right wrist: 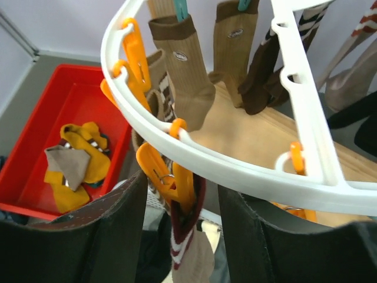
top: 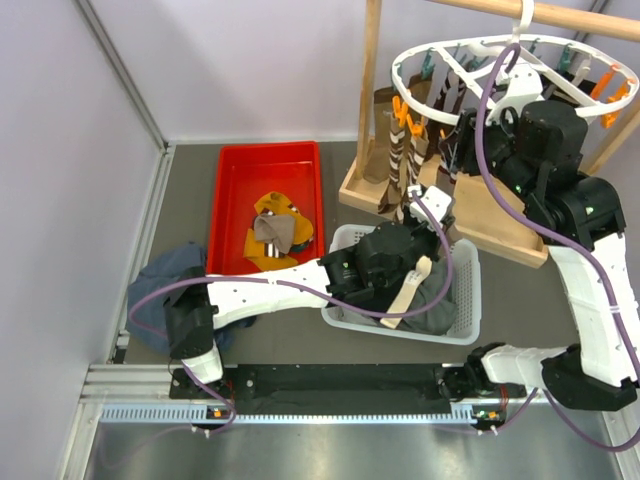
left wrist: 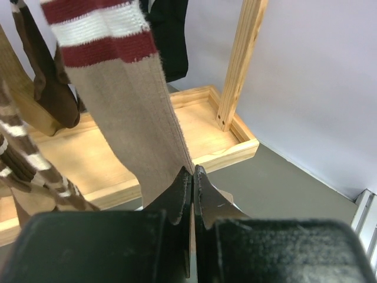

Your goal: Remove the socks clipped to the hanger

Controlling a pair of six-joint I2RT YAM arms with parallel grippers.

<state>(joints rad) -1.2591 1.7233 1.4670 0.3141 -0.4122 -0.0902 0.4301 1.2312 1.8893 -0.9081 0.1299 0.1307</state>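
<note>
The hanger (right wrist: 235,168) hung from the rack (top: 371,100) at the desk's far right corner, socks (right wrist: 191,82) dangling below its rim. A basket (top: 468,300) sat before the rack. Left of it lay a tray (top: 219,210) holding loose socks (top: 275,235), with a garment (top: 160,278) heaped towards the near left corner.

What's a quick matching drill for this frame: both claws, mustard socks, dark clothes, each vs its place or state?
Things:
1. left claw
2. right claw
3. mustard socks
4. dark clothes

Place or state:
A. lying in the red tray
B. shut on the tan striped sock
C. in the white basket
D. open, either side of an orange clip on the hanger rim

Pairs: 1-B, 2-D, 3-A, 4-C
</note>
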